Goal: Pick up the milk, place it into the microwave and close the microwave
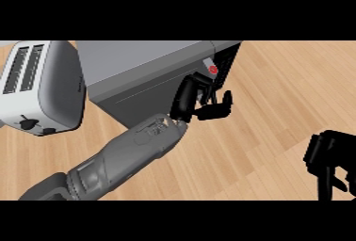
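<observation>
The milk, a small white carton with a red mark, shows at the edge of the microwave's dark opening. The grey microwave fills the upper middle, and its darker panel faces me. My left hand reaches in from the lower left and sits just below the milk. Its fingers are relaxed and spread, with the thumb out to the right, and nothing is held in them. My right hand rests open at the lower right edge, away from the microwave.
A white two-slot toaster stands at the left, close beside the microwave. The wooden counter stretches to the right of the microwave and towards me.
</observation>
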Available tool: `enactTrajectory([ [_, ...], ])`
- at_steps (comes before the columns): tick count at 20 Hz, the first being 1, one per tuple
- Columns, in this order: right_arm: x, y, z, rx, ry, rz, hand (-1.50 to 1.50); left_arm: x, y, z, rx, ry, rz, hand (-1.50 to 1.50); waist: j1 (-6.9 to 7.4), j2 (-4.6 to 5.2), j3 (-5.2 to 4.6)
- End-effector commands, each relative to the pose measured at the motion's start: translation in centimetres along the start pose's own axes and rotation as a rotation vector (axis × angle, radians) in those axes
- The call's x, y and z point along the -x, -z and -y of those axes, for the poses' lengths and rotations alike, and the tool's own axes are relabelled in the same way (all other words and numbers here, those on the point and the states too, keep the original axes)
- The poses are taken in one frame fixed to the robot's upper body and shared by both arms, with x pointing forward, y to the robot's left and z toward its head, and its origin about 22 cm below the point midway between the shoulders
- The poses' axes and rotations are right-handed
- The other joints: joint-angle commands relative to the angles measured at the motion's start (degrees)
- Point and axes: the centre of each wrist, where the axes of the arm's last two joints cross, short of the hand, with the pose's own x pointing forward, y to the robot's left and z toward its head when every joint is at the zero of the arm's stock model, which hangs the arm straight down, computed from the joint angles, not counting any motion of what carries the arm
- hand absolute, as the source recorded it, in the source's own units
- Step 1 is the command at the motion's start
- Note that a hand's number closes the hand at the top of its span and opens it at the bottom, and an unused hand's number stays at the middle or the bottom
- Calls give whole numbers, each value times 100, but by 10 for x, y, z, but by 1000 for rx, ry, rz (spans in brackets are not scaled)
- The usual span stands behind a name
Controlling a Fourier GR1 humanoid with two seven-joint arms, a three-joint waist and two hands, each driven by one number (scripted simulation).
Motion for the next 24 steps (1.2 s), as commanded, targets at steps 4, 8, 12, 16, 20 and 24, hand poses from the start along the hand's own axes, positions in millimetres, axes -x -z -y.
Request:
enactTrajectory([
  [4, 8, -3, -24, -148, 110, -105, 150, -15, 6, 15, -42, -303, -271, 150, 126, 248, -61],
  [8, 15, -3, -46, -137, 184, -97, 150, -18, 12, 3, -113, -465, -284, 150, 344, 185, -81],
  [12, 13, -2, -59, -103, 198, -72, 150, 1, 7, -5, -105, -532, -326, 150, 498, 151, -78],
  [16, 14, -4, -75, -70, 215, -68, 150, 15, 3, -9, -84, -561, -354, 150, 601, 129, -62],
  [20, 11, -1, -92, -49, 230, -61, 150, 26, 0, -16, -45, -589, -347, 150, 750, 93, -75],
  [24, 8, 3, -106, -41, 234, -53, 150, 35, -4, -18, 2, -608, -352, 150, 824, 120, -71],
])
